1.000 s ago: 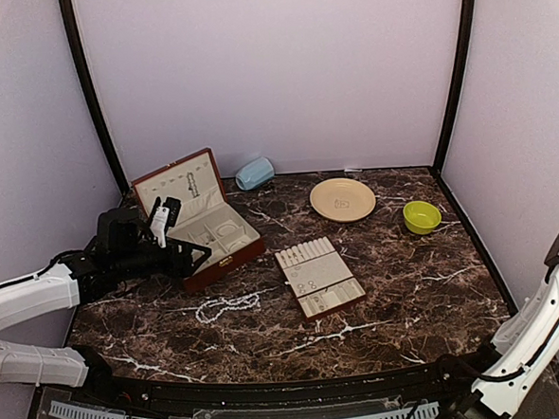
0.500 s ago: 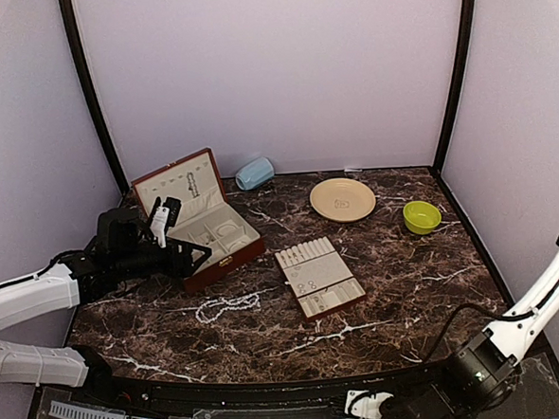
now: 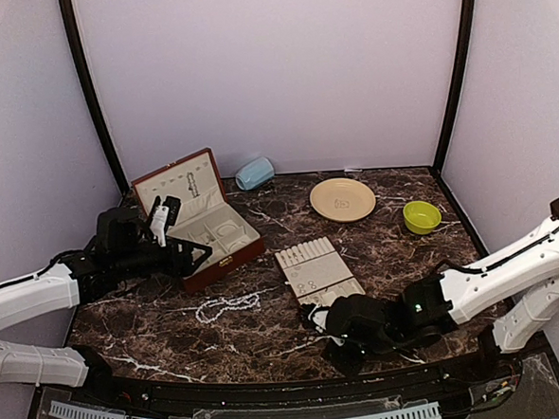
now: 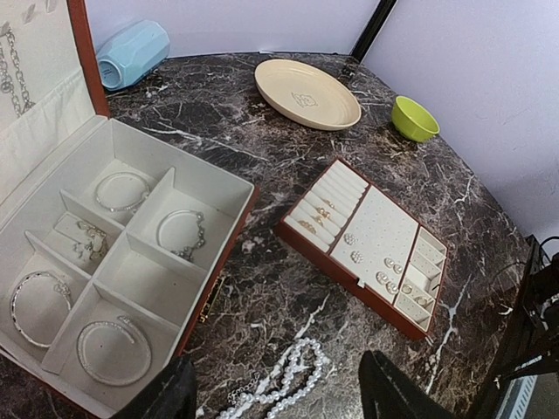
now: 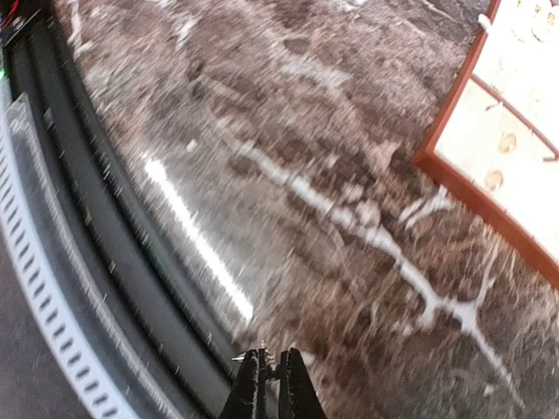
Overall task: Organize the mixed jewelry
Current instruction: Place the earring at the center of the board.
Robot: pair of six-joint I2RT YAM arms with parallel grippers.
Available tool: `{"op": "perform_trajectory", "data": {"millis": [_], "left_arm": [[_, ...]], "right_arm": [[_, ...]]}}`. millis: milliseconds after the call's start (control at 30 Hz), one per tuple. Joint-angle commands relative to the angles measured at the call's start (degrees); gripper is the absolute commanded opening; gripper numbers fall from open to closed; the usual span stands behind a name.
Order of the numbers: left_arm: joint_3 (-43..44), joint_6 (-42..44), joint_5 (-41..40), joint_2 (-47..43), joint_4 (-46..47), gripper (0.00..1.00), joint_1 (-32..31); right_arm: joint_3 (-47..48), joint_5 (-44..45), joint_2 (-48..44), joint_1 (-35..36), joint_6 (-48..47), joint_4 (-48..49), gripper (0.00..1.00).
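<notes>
Right arm swung in from off the right edge; right gripper (image 3: 317, 319) now sat low over the near-middle of the tabletop (image 3: 407, 278), just beside the near corner of the slotted tray (image 3: 323, 269). Its wrist view was motion-blurred. Jaws pressed together, nothing visible between them.

Left arm had not moved. Left gripper (image 3: 181, 236) hung at the left edge beside the open jewelry box (image 3: 228, 262), jaws spread, empty.

Pearl strand (image 3: 227, 306) lay unmoved on the bare tabletop, left of centre toward the near edge, between box and tray, apart from both. In the left wrist view it sat right below the spread fingers. Small rings and earrings (image 4: 384, 266) were already in the tray. There was a mark at the centre of the plate (image 3: 342, 199) by the far edge; could not tell if it was jewelry.

Judgement: the strand was the obvious leftover. The right arm coming in shut suggested it was only positioning; it would need to open before any pick. The thin strand may slip or drag.
</notes>
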Motion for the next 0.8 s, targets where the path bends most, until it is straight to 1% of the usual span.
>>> {"op": "perform_trajectory", "data": {"millis": [0,67,133,200,300,400,600,767], "left_arm": [[-3.39,-2.94,-0.35,-1.75,6.26,0.67,0.33],[-5.28,-3.41,0.77,-1.33,9.68,0.67,0.34],[-6.75,-3.15,3.10,-0.47,12.23,0.63,0.33],[-8.61,-3.41,5.26,-0.18,14.87,0.62,0.27],[-11.03,-3.20,5.67,-0.16,18.07,0.62,0.32],[-11.62,-2.48,4.08,-0.16,17.65,0.62,0.33],[-12.12,-1.60,3.50,0.72,16.18,0.62,0.31],[-12.69,-1.46,4.32,3.18,16.36,0.62,0.24]], "right_arm": [[6.03,-3.28,6.38,-5.00,-3.57,5.85,0.00],[8.88,-4.31,9.47,-6.95,-3.99,7.25,0.00],[11.24,-5.44,11.97,-8.89,-4.10,8.31,0.00],[13.18,-6.69,14.66,-10.95,-4.29,9.29,0.00],[17.48,-7.50,18.81,-12.24,-5.42,9.17,0.00],[22.90,-7.49,23.58,-12.72,-6.60,8.29,0.00],[29.91,-9.20,30.17,-14.16,-6.96,6.56,0.00],[32.59,-8.36,33.84,-14.45,-7.38,4.20,0.00]]}}
